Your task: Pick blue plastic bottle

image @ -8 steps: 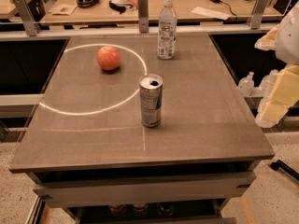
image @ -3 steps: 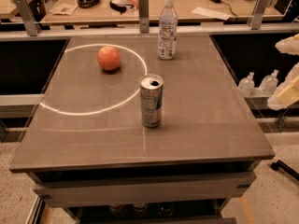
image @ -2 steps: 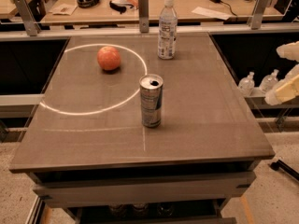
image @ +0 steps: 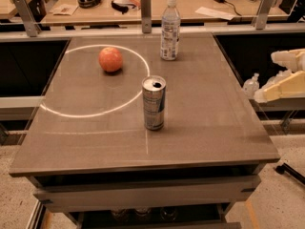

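Grey table (image: 214, 128). Gripper (image: 282, 74) off its right edge, jaws apart, holding nothing. Blue plastic bottle (image: 170, 30) upright near far edge, well apart from gripper. Silver-blue drink can (image: 154, 104) mid-table. Apple (image: 110, 59) far left.

The blue plastic bottle (image: 170, 28) stands upright at 12 o'clock on the table (image: 214, 128), by its far edge. An apple (image: 110, 59) sits at 10 o'clock, a silver-blue can (image: 154, 103) upright near the middle. The gripper (image: 284, 85) hovers off the table at 3 o'clock, well apart from the bottle.
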